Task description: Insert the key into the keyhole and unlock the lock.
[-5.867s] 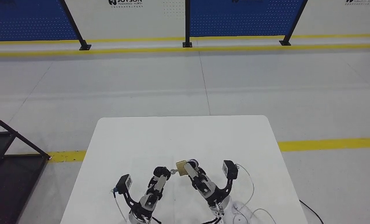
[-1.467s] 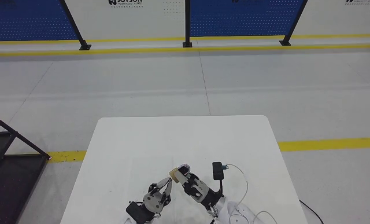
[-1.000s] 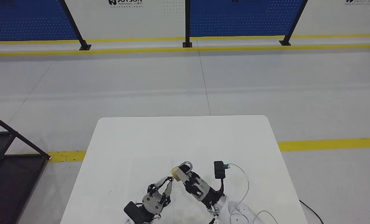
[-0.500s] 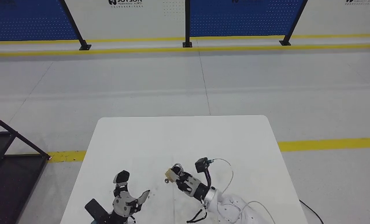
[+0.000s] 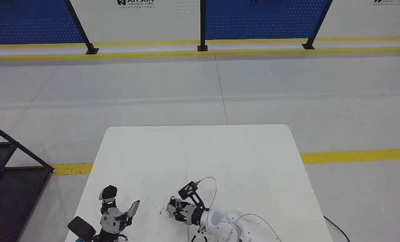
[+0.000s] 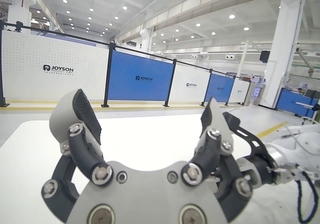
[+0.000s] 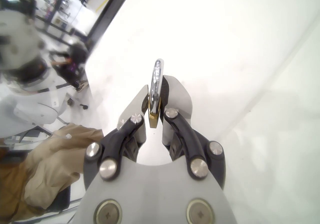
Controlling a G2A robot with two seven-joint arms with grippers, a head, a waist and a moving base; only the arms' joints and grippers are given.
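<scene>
A small brass padlock (image 7: 153, 112) with a silver shackle (image 7: 157, 75) is clamped edge-on between the fingers of my right gripper (image 7: 154, 100), which is shut on it. From above, that gripper (image 5: 173, 209) holds the lock (image 5: 170, 209) low over the white table (image 5: 250, 161) near its front edge. My left gripper (image 6: 147, 120) stands open with nothing between its black ribbed pads (image 6: 86, 115). In the top view this left gripper (image 5: 120, 207) is at the table's front left, apart from the lock. I cannot make out the key.
The right arm (image 6: 265, 157) and its black cable lie close beside the left gripper. The table's far half is bare white surface. A black frame (image 5: 19, 154) stands off the table's left side. Blue and white fence panels line the far floor.
The left gripper has let go and drawn back to the table's front left, now open. The right gripper has carried the lock toward the front edge and to the left.
</scene>
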